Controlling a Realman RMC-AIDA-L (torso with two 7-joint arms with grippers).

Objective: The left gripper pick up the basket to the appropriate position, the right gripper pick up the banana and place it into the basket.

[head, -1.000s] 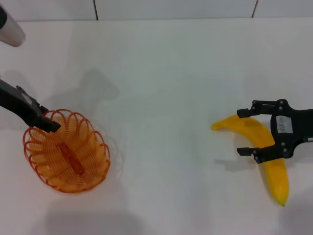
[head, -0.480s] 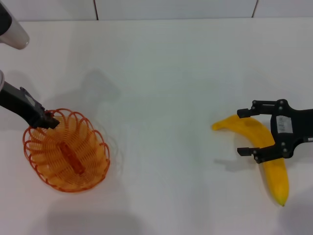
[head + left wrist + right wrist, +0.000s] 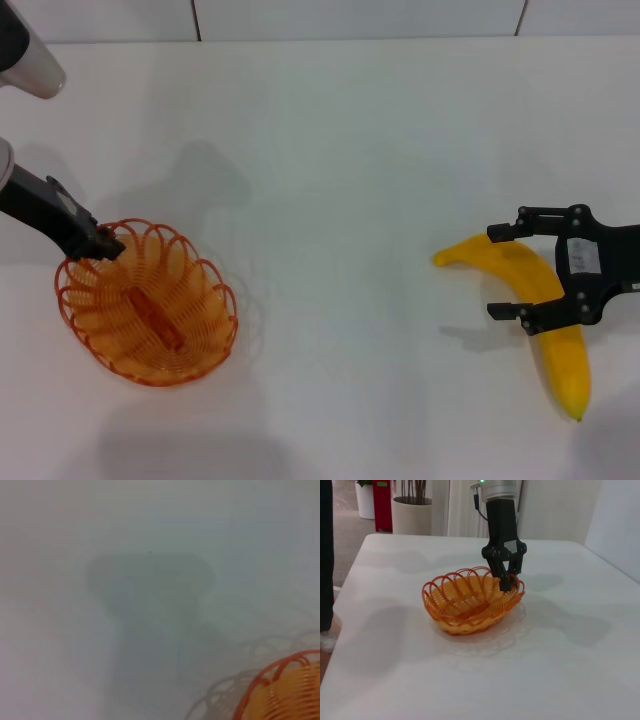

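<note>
White table (image 3: pixel 350 150) bears banana (image 3: pixel 545 320), stem toward basket (image 3: pixel 150 320)

The orange wire basket (image 3: pixel 472 600) sits tipped over the white desk (image 3: pixel 560 670), one end raised, its looped rim casting a lacy shadow beneath. The left gripper (image 3: pixel 506 580) reaches down from its silver arm and has its jaws clamped on the raised end of the rim. Beyond the desk's far edge stand a pale planter (image 3: pixel 412 515) with bare stems and a red object (image 3: pixel 382 505).
</note>
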